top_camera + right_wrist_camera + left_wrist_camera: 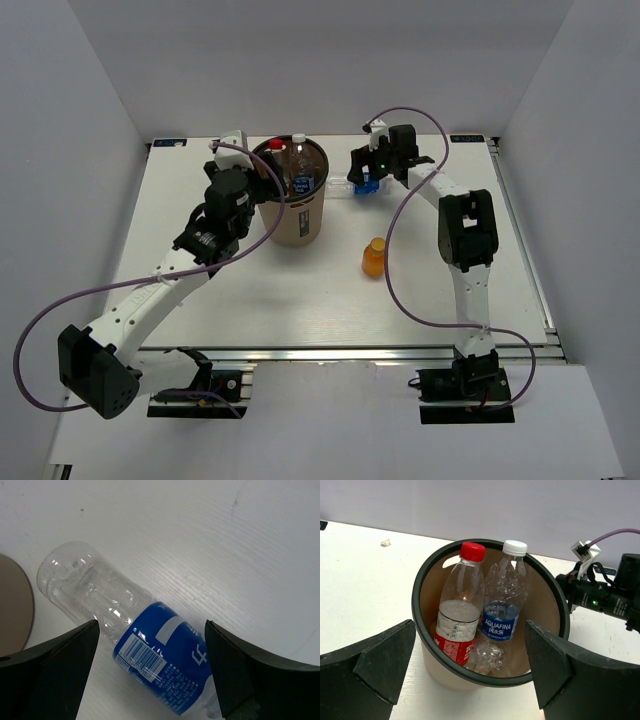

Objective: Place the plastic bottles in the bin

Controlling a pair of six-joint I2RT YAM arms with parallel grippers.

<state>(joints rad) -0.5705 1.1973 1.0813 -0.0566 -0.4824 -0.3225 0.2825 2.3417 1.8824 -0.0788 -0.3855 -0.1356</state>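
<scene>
The tan bin (296, 222) stands at the back middle of the table. In the left wrist view, a red-capped bottle (458, 612) and a clear blue-labelled bottle (503, 615) stand inside the bin (547, 597). My left gripper (470, 630) is open and empty, just in front of the bin's rim; it also shows in the top view (262, 178). A second clear blue-labelled bottle (150, 645) lies on the table right of the bin. My right gripper (150, 630) is open over it, one finger on each side. One orange bottle (373, 257) stands mid-table.
The bin's outer wall (14, 605) shows at the left edge of the right wrist view, close to the lying bottle's base. White walls enclose the table on the back, left and right. Purple cables loop from both arms.
</scene>
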